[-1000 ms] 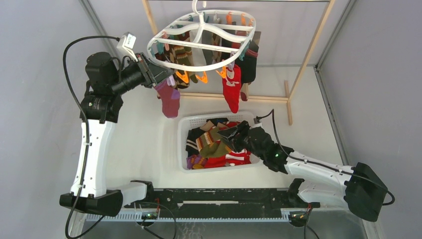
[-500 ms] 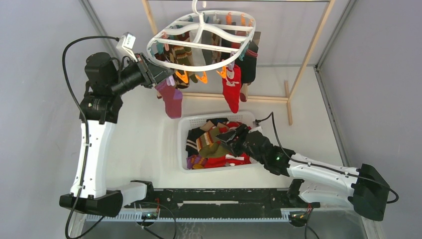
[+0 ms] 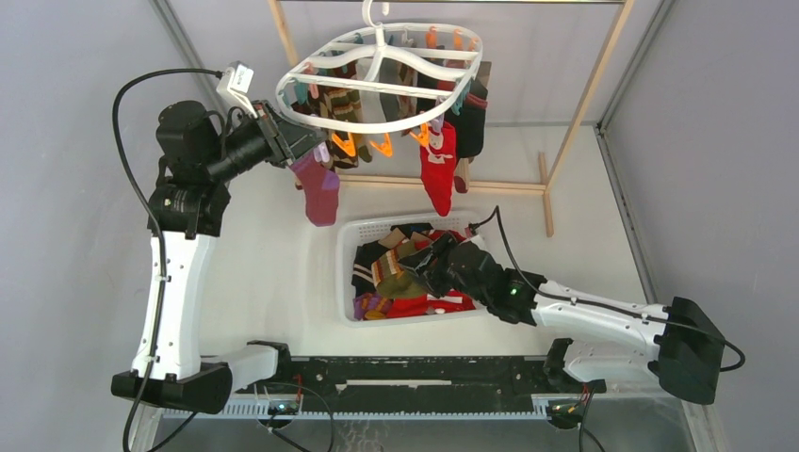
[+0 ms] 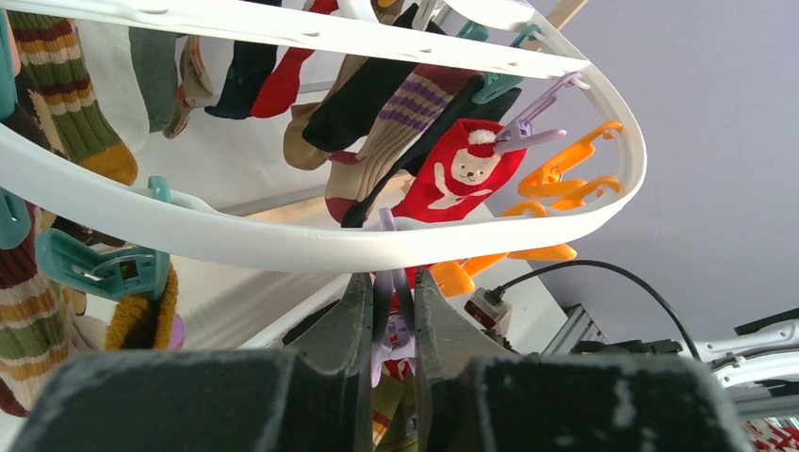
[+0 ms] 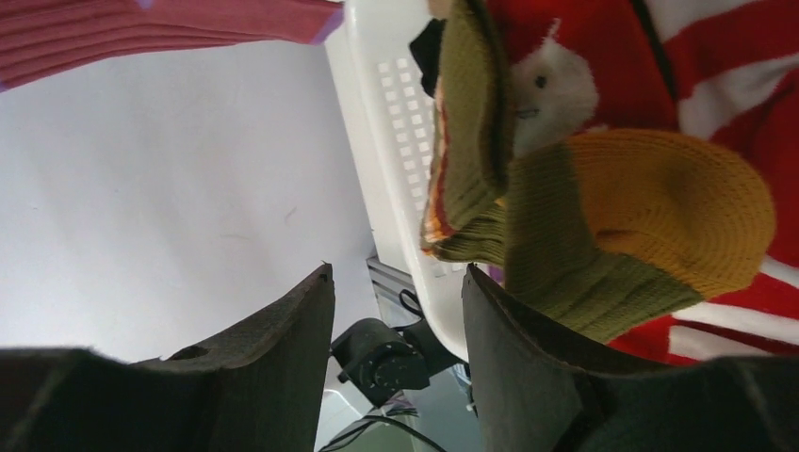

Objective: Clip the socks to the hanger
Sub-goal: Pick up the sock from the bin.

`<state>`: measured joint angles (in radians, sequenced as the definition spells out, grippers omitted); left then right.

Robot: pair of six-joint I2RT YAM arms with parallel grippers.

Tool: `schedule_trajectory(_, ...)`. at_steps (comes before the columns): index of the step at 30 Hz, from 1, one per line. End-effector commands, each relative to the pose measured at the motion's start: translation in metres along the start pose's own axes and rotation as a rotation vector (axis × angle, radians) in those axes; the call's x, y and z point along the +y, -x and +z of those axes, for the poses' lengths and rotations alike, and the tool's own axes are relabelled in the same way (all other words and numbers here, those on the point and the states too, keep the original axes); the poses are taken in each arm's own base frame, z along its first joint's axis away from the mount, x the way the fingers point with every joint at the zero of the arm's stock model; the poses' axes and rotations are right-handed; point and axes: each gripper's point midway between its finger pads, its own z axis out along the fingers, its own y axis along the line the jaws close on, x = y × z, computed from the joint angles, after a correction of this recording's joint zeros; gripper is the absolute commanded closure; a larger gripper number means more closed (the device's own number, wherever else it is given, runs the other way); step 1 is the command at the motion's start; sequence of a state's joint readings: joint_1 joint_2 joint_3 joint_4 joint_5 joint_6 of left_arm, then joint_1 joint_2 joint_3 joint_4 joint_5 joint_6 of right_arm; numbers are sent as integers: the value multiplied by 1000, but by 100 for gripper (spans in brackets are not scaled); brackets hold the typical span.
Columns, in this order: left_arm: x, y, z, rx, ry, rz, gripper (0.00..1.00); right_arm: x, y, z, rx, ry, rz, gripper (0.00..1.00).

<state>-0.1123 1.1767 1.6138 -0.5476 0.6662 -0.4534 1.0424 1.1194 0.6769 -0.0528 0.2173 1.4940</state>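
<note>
Your right gripper [image 5: 396, 273] has slid further left over the socks [image 3: 400, 282] in the basket [image 3: 345, 273], fingers spread. Your left gripper [image 4: 391, 278] pinches a lilac clip [image 4: 383, 315] just under the rim of the hanger [image 4: 283, 247], which hangs in the wooden frame [image 3: 588, 94].

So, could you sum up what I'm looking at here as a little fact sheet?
Job: clipping socks to the white plastic oval hanger
Left gripper: shut on a lilac clip under the rim; a magenta sock hangs below it
Right gripper: open, empty, over the white slotted basket, beside an olive and mustard sock
Hung so far: several socks, including a red bear-print sock
Left to do: mixed socks heaped in the basket
</note>
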Motion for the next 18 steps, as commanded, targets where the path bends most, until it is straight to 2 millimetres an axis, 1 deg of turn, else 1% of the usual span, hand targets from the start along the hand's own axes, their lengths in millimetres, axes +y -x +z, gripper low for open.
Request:
schedule_trajectory(1, -21, 8, -11, -27, -56, 50, 92, 0, -1, 1, 17, -25, 27, 40)
schedule_trajectory(6, -19, 7, -10, -20, -56, 43, 92, -4, 9, 7, -18, -38, 27, 40)
schedule_trajectory(11, -19, 6, -10, -20, -56, 43, 92, -1, 26, 10, -96, -27, 18, 44)
schedule_trajectory(14, -19, 7, -9, -18, -57, 40, 92, 0, 34, 12, -135, -19, 17, 48)
schedule_trajectory(16, -19, 6, -8, -17, -57, 38, 92, 1, 37, 14, -141, -17, 20, 51)
schedule_trajectory(18, -19, 7, -8, -18, -57, 40, 92, -2, 35, 17, -122, -32, 20, 51)
